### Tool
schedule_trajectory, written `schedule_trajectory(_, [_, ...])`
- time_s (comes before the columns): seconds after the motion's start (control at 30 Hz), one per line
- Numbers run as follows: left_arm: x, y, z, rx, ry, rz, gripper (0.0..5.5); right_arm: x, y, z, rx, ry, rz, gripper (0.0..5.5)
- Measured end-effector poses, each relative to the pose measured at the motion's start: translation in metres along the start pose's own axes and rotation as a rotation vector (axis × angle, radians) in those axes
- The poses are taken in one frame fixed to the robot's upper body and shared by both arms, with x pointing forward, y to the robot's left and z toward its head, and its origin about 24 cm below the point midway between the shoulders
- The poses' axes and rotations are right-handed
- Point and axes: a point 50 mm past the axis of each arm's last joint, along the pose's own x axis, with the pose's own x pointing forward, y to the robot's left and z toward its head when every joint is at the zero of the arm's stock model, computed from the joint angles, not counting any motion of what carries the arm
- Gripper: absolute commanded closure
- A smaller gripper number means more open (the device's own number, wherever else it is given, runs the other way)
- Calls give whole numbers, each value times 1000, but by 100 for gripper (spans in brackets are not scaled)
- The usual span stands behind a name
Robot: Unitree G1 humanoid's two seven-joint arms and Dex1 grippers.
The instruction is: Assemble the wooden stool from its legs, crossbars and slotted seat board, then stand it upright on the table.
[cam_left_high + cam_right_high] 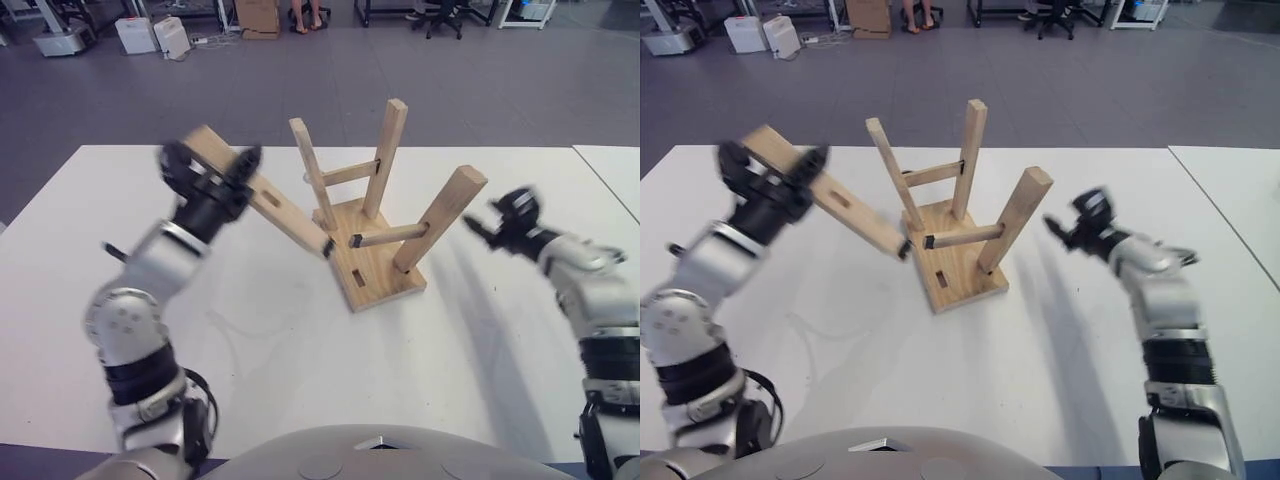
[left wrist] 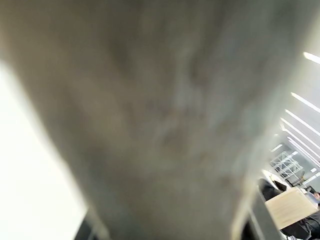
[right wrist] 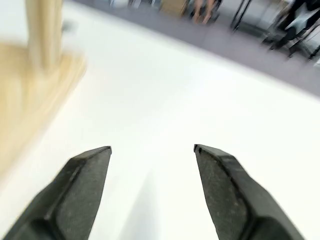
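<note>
Left wrist view: blurred leg (image 2: 160,120) hides left jaws clamping it.

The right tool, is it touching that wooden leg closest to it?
Apart. The right eye view shows a gap between the right tool and the nearest leg; its fingers are open around nothing.

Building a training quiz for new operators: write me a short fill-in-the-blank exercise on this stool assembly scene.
1. The seat board lies flat on the table with ____ legs standing up from it.
2. The left end effector is shut on a loose ____, held at a slant.
3. The right end effector is ____ and holds nothing.

Missing words: three; leg; open.
</note>
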Motion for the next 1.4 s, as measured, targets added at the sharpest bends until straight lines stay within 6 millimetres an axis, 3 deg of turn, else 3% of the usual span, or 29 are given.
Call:
schedule_trajectory(0.1, [-2, 6, -14, -23, -49, 96, 448, 10, 20, 4, -52, -32, 62, 241])
schedule_trajectory(0.33, [-9, 20, -5, 58, -176, 200, 448, 8, 59, 14, -102, -127, 238, 241])
schedule_trajectory(0.57, [-12, 31, -3, 189, -210, 238, 448, 13, 96, 37, -91, -262, 377, 241])
schedule_trajectory(0.83, [13, 22, -16, 337, -178, 159, 448, 13, 97, 37, -119, -261, 379, 241])
schedule_trajectory(1.1, [15, 3, -30, 546, -140, 96, 448, 6, 88, 41, -118, -285, 338, 241])
schedule_trajectory(1.3, [19, -6, -38, 568, -125, 112, 448, 2, 91, 36, -103, -270, 341, 241])
schedule_trajectory(1.4, [21, -4, -41, 611, -69, 125, 382, 2, 91, 35, -103, -264, 342, 241])
